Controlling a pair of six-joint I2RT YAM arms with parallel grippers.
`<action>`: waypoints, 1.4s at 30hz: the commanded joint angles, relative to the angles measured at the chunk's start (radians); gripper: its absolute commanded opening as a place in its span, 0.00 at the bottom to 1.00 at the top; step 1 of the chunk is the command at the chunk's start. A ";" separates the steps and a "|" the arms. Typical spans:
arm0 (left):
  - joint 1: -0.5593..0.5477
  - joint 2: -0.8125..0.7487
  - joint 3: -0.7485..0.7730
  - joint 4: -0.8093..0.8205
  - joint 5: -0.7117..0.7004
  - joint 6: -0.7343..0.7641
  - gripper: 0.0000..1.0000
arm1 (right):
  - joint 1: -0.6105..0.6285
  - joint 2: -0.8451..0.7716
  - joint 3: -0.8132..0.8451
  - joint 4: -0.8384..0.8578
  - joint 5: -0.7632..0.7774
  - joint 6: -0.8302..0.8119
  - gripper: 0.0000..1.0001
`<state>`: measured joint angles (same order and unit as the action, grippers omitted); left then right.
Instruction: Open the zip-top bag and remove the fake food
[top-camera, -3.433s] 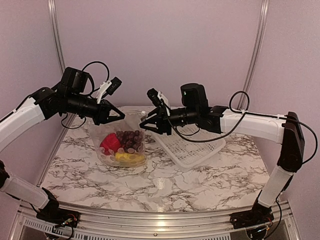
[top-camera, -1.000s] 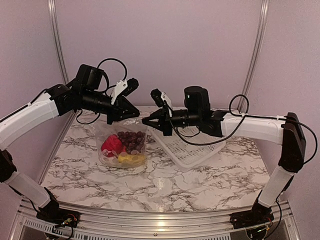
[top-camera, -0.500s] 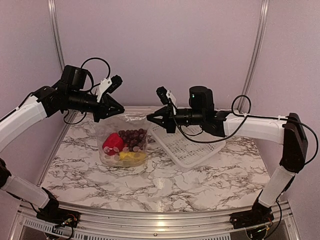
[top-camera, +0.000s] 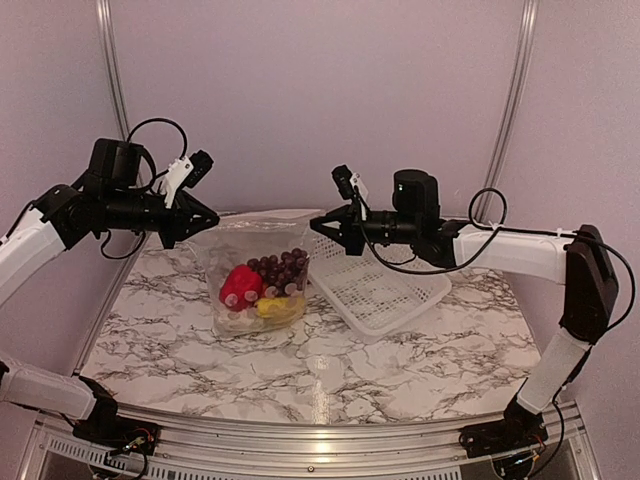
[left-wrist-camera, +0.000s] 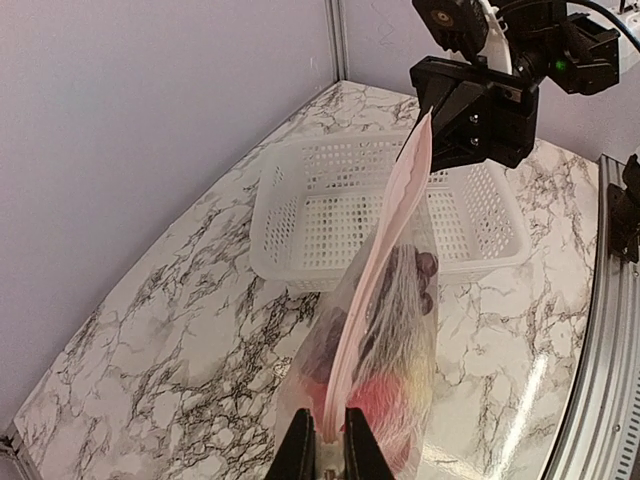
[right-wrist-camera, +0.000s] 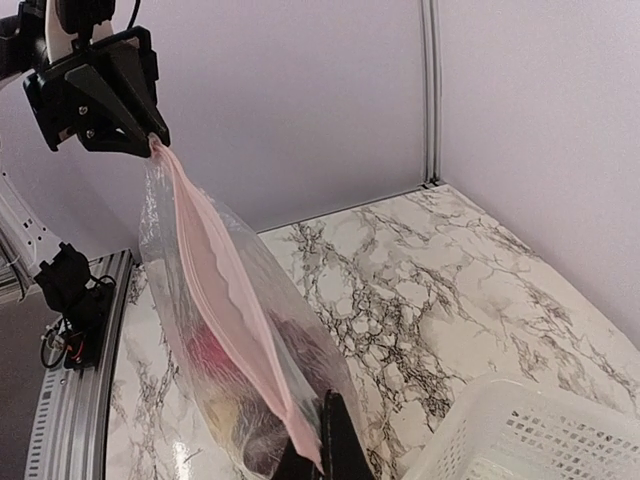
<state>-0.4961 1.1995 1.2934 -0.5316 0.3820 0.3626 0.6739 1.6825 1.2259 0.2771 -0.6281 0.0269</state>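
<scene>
The zip-top bag (top-camera: 255, 275) hangs in the air just to the left of the white basket (top-camera: 385, 295), strung between the two arms by its top edge. The left gripper (top-camera: 208, 218) is clamped on the end of the zip strip (left-wrist-camera: 385, 260) farthest from the basket. The right gripper (top-camera: 318, 224) is clamped on the other end, right above the basket's near-left corner. So the strip's long axis runs straight from one pincer to the other, pulled into a taut, nearly level line, and neither arm is closer to it than the other: each holds one end.

The fake food (top-camera: 262, 285), a red piece, a dark grape bunch and something yellow, sags in the belly of the bag below that line, lower than the basket's rim and beside its left wall. I cannot tell whether the bag's bottom touches the marble table (top-camera: 330, 370) or hangs just clear of it.

From either wrist view the pink strip looks like one flat band, its two lips pressed together, so I judge the bag not yet open. Pulling along the strip only tightens it. To my eye the seal has to be parted across that axis, and from here I cannot make out whether either pincer grips one lip or both.
</scene>
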 joint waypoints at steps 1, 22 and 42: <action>0.025 -0.069 -0.032 -0.086 -0.092 -0.031 0.00 | -0.050 -0.022 0.010 0.031 0.026 0.019 0.00; -0.030 -0.037 0.134 -0.221 -0.026 -0.105 0.44 | 0.012 0.058 0.108 0.022 -0.087 -0.010 0.00; -0.114 0.150 0.276 -0.253 0.030 -0.041 0.49 | 0.072 0.053 0.131 -0.043 -0.068 -0.073 0.00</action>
<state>-0.6014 1.3525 1.5772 -0.7475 0.3710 0.2916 0.7422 1.7355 1.3121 0.2516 -0.6937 -0.0349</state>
